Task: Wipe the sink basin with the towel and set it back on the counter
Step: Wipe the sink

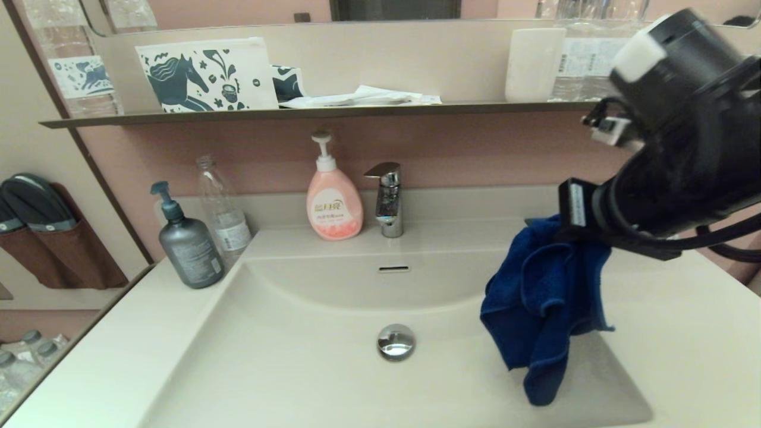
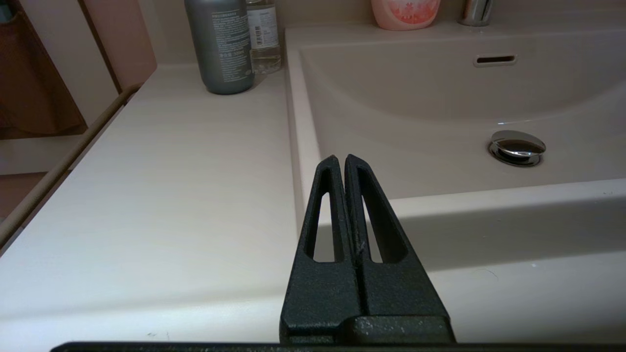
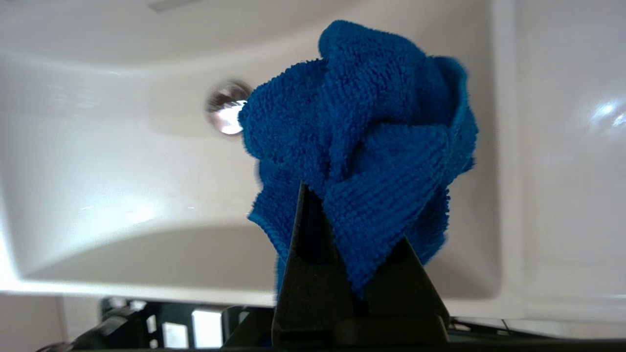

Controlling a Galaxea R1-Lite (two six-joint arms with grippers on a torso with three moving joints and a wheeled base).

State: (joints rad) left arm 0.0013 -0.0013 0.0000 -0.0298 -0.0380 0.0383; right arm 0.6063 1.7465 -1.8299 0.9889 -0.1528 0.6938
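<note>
The blue towel [image 1: 544,309] hangs rumpled from my right gripper [image 1: 565,235], which is shut on its upper part above the right side of the sink basin [image 1: 285,351]. In the right wrist view the towel [image 3: 364,142] bunches over the fingers and covers their tips, with the basin [image 3: 112,166] and chrome drain plug [image 3: 226,106] below. The towel's lower end dangles over the basin's right slope, apart from the drain plug [image 1: 395,341]. My left gripper [image 2: 341,159] is shut and empty, parked low at the basin's front left corner over the counter [image 2: 161,186].
A grey pump bottle [image 1: 187,241], a clear bottle [image 1: 221,208], a pink soap dispenser [image 1: 333,199] and a chrome faucet [image 1: 387,199] stand along the back. A wall shelf [image 1: 309,111] with a pouch and cup runs above. The counter [image 1: 695,333] extends right of the basin.
</note>
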